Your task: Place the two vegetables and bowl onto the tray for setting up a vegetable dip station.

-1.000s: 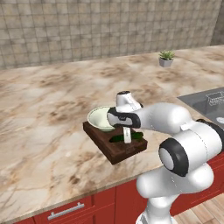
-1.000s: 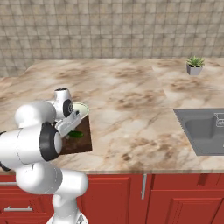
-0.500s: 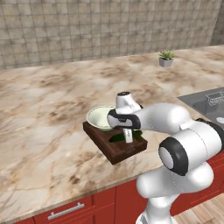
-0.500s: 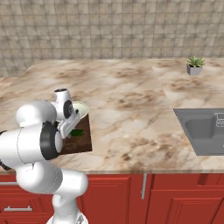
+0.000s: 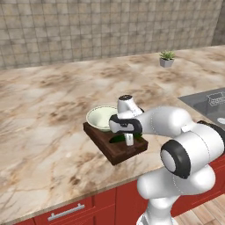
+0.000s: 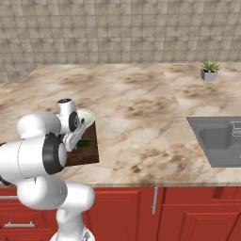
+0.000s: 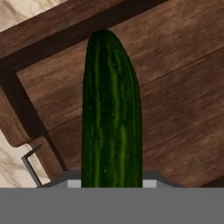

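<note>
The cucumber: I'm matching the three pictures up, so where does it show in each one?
Left base view: cucumber just below centre, under the gripper, lying over the tray.
Right base view: left of centre, a green sliver on the tray.
Hand view: upright down the middle, over tray boards.
Shared landmark: the tray.

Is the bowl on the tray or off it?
On it. The bowl sits at the tray's far end, with the dark wooden rim around it and the cucumber beside it.

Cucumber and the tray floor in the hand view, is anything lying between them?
Nothing: in the hand view the cucumber lies against bare brown wood of the tray.
</note>
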